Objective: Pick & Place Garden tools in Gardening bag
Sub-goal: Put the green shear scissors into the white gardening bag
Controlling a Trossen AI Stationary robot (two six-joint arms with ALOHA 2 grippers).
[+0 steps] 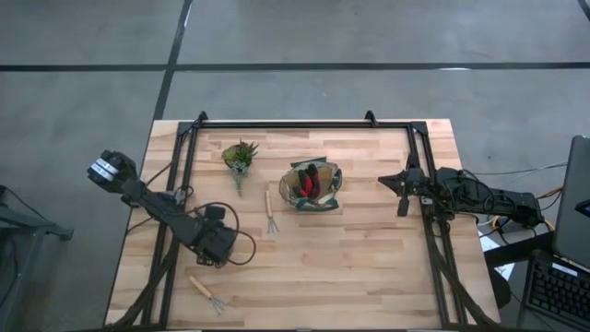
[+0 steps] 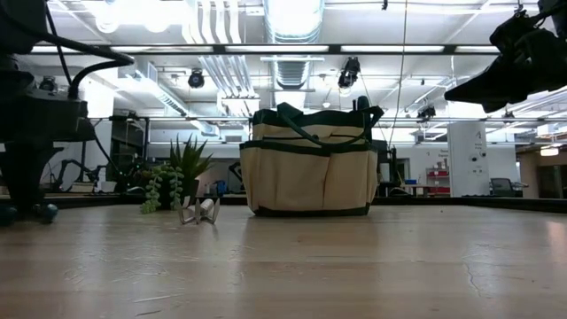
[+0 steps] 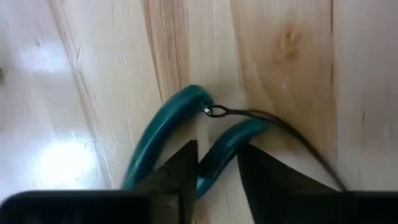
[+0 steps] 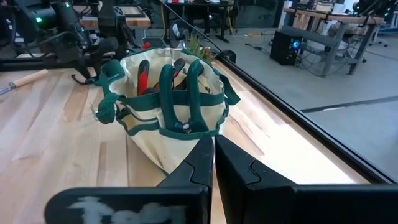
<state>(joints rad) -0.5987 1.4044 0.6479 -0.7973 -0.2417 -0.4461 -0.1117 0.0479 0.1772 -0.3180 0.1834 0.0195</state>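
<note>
Teal-handled pruning shears with a dark cord loop lie on the table at the near left. My left gripper is low over them, closing on one handle. The tan gardening bag stands at mid-table with red-and-black-handled tools inside. One wooden-handled fork lies left of the bag; another lies near the front edge. My right gripper is shut and empty, in the air right of the bag. My left gripper has one handle of the shears between its two fingers, a little back from the handle's free end. The fingers come from above, pointing down, and lie across the handle. The shears lie flat on the table.
A small spiky green plant stands left of the bag at the far side. A dark metal frame runs along the table's far edge and down both sides. Bare wood lies between the bag and the front edge.
</note>
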